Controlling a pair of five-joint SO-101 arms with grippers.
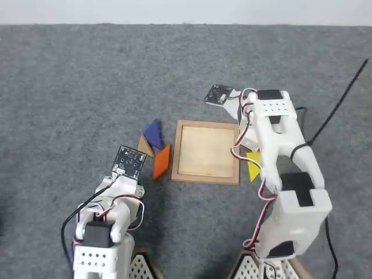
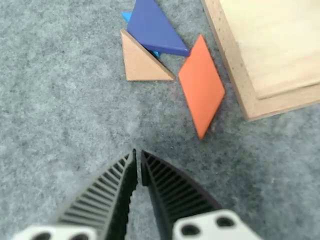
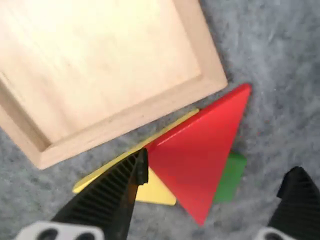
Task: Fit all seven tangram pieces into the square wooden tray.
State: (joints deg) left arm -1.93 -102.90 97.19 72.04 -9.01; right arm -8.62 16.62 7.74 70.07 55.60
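Straddling red triangle (image 3: 200, 150) with right gripper (image 3: 217, 172) released wide, yellow piece (image 3: 155, 192) and green piece (image 3: 231, 175) underneath; left gripper (image 2: 138, 157) clenched empty, orange parallelogram (image 2: 201, 85) just ahead.

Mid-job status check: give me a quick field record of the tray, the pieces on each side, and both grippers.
tray: empty
left arm's side: orange parallelogram, tan triangle, dark blue triangle over a light blue piece
right arm's side: red triangle over yellow triangle and green piece
left gripper: shut, above carpet, short of orange parallelogram
right gripper: open, straddling red triangle
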